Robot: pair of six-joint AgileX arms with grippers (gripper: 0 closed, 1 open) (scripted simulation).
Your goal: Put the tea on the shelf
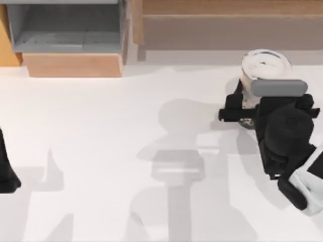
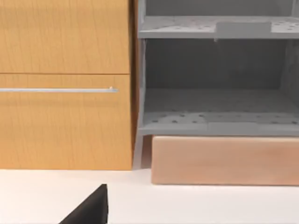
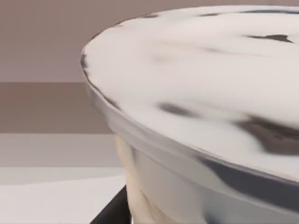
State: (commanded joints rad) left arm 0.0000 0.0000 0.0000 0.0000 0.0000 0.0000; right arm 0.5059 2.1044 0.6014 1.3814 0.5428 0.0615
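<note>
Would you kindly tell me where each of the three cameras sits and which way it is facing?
Top view: above the white table, looking down; right gripper at the clear plastic cup of beige milk tea with round white lid, left arm parked at the left edge.
Left wrist view: low over the table, facing the orange wooden cabinet and grey-lined box compartment; a black finger shows.
Right wrist view: close against the tea lid, long light-brown wooden shelf behind; a black finger below.
Shared: top and right wrist views both show tea and shelf.

Simulated kitchen, wooden cabinet (image 2: 65, 84), shelf (image 1: 227, 20)
</note>
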